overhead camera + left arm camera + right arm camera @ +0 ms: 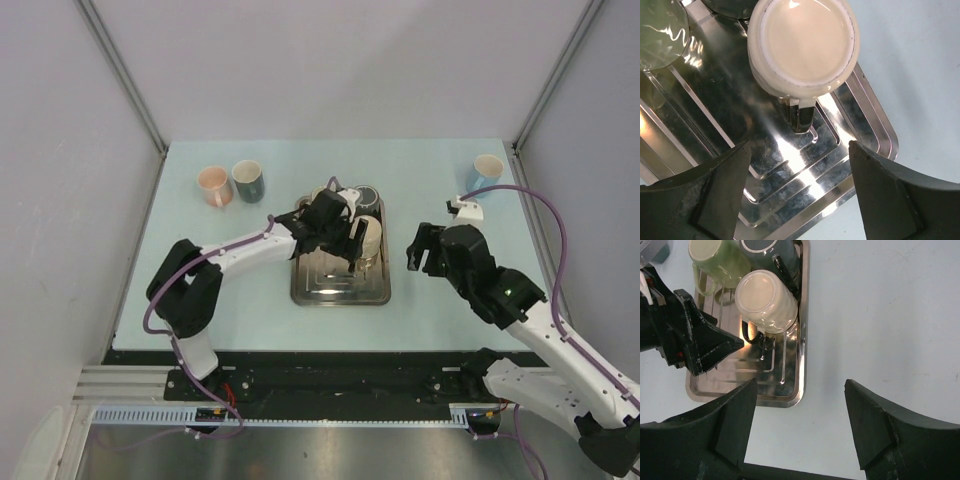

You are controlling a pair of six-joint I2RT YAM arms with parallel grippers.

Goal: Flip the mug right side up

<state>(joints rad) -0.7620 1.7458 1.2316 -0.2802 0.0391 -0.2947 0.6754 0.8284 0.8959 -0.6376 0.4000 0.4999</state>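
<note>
I am seeing the right claw [425,248] hanging over the surface [405,315] just right of the tray [340,298], its jaws standing wide apart with nothing between them. I am watching the left claw [799,147] hovering low over the tray's near half, likewise spread open and empty. Its fingers [715,190] are sitting either side of the view, and the handle [802,114] is lying just ahead of the gap between them, untouched. The cream mug [805,45] is sitting upside down on the right side of the tray, base up, with its handle pointing back toward the left claw. Beyond it, at the tray's far end, I am making out a green mug [715,257] and a dark mug [765,250] side by side, close against the cream mug, though I cannot tell whether they are touching it. Farther back on the right, a blue mug [487,168] is standing upright. At far left, a pink mug [213,185] and a teal mug [247,181] are standing upright just beside each other, well apart from the tray.
</note>
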